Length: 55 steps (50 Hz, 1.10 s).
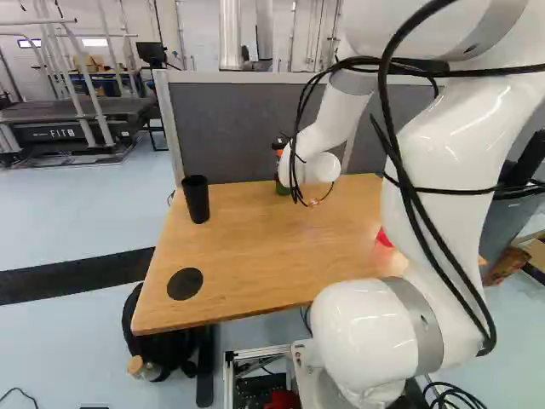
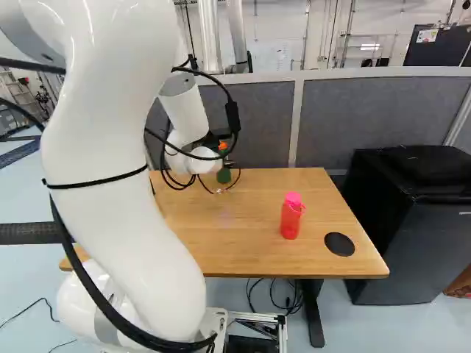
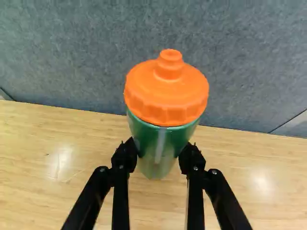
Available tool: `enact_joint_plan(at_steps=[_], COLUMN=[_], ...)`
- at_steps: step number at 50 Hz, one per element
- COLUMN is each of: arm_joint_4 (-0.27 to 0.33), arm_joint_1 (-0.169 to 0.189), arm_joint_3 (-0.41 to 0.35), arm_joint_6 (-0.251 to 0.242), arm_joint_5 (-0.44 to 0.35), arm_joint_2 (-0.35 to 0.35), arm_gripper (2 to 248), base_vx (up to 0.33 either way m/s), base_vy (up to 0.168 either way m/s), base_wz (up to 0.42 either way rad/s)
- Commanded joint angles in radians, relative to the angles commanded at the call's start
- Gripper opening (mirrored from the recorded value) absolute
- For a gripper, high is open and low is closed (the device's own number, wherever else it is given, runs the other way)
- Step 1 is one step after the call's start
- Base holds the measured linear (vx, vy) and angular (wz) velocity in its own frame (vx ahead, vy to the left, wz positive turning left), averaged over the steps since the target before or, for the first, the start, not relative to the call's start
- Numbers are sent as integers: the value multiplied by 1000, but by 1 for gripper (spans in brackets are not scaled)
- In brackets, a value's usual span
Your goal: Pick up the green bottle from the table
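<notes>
At the far side of the wooden table (image 1: 247,264), my gripper (image 2: 229,162) is mostly hidden behind the arm's wrist in the right base view. The green bottle (image 2: 224,176) shows beside it, partly covered. From the wrist, the gripper (image 3: 158,155) has a finger against each side of the green bottle (image 3: 165,136), below its orange cap, shut on it. The bottle is upright; whether its base touches the tabletop I cannot tell.
A grey partition (image 2: 375,118) rises behind the table. A black cup (image 1: 197,200) stands near the table's left edge, and a red bottle (image 2: 291,219) stands on the right half. Beyond the right edge is a black cabinet (image 2: 401,235).
</notes>
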<state>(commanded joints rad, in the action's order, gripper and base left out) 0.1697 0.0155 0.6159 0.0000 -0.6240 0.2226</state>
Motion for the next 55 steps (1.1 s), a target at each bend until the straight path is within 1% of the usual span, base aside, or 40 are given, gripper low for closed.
enact_joint_plan(at_steps=[15,55], arm_joint_4=[0,0], arm_joint_1=[0,1], arm_joint_3=[-25,-173], arm_joint_6=[0,0], arm_joint_5=[0,0], arm_joint_2=[-57,-298], arm_gripper=[110,110], base_vx=[0,0], base_vy=[0,0], base_wz=[0,0])
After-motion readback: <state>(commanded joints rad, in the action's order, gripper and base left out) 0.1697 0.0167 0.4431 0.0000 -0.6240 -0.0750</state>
